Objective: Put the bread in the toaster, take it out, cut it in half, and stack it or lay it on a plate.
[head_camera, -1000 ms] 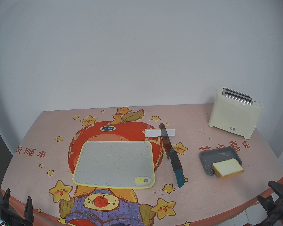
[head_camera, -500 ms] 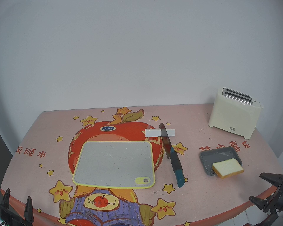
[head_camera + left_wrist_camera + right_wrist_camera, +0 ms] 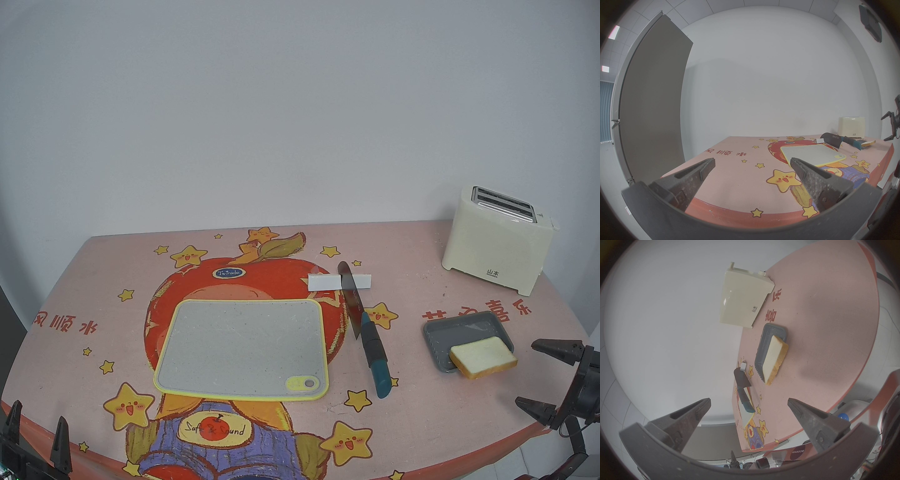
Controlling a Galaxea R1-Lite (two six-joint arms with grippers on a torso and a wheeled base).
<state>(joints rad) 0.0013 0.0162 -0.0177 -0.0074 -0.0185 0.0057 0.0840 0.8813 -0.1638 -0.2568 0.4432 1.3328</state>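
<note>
1. white bread (image 3: pixel 482 357) lies half on the plate (image 3: pixel 440 331), lower right, below the toaster (image 3: pixel 498 239).
2. we see the right gripper (image 3: pixel 526 373) near it, jaws spread, empty.
3. left gripper (image 3: pixel 752 161), bottom left, likewise.

The rectangular pink worktop (image 3: pixel 425 412), printed with a cartoon apple and stars, carries a grey cutting board (image 3: pixel 242 347) with a yellow rim near its middle. Just right of the board lies a knife (image 3: pixel 369 337), its blade crossing a white strip (image 3: pixel 325 282). Farther right sits a grey tray (image 3: pixel 447 331), with a cream toaster (image 3: pixel 497 244) behind it at the far right edge.
</note>
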